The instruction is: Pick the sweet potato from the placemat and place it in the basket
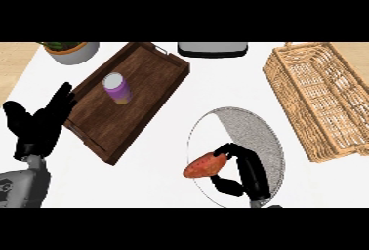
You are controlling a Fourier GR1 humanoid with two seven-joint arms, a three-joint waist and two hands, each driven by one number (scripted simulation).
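The right hand (pixel 245 172) curls fingers and thumb around the sweet potato (pixel 203 166), which lies slantwise just to its left on the edge of the placemat (pixel 252 129), with the basket (pixel 317 97) far up-right.

Orange sweet potato (pixel 204 166), speckled grey placemat (pixel 252 128)

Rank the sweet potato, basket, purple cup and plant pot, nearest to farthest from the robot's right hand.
1. sweet potato, touching the right hand, on the placemat.
2. basket, to the right.
3. purple cup, on the tray, left.
4. plant pot, far left corner.
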